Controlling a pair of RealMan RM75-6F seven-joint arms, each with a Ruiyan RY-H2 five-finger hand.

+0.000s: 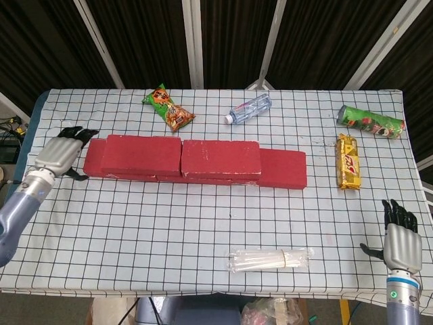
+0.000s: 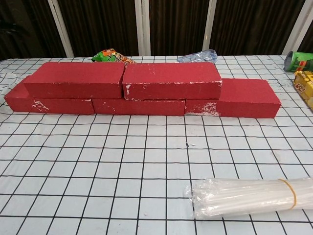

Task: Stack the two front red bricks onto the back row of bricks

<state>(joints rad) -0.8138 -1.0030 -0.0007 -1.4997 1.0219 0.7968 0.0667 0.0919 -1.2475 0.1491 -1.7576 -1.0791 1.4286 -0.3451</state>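
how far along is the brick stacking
Stacking looks done: both upper bricks, left and right, sit on the bottom row. Nothing is in hand: the left hand is off the bricks and open, the right hand open near the front edge. Nothing visible remains.

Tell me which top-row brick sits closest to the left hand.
The left top brick, beside the left hand; the right top brick lies farther along the row toward the table's middle.
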